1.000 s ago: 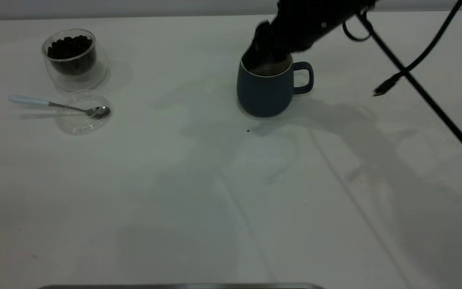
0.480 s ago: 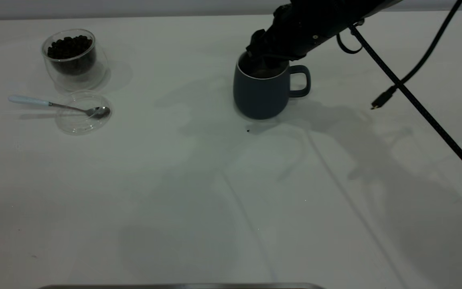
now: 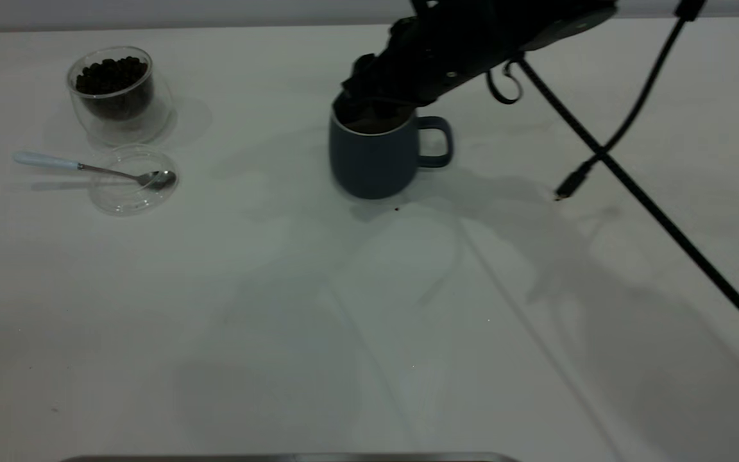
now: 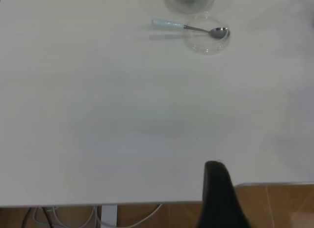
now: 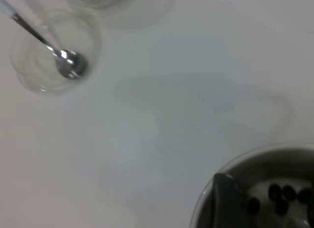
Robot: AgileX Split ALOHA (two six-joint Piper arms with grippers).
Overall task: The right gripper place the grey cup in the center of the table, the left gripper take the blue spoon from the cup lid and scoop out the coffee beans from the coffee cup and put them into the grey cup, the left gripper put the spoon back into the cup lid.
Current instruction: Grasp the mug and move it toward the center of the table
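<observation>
Ceramic weight matters here: the grey cup [image 3: 373, 157], stiff and probably heavy, stands toward the table's [image 3: 280, 321] far edge, near its middle. You have the right gripper [image 3: 376, 102] part open at its mouth, pushing it along without pinching its rim. Your left gripper [image 4: 221, 198], near the table's edge, is spread.

The right tool [image 3: 369, 106] is reached in from the far right side and angled downward, one finger [image 5: 226, 198] being dipped inside a mug's rim. The left tool [image 4: 221, 198] is held back at the near table edge.
</observation>
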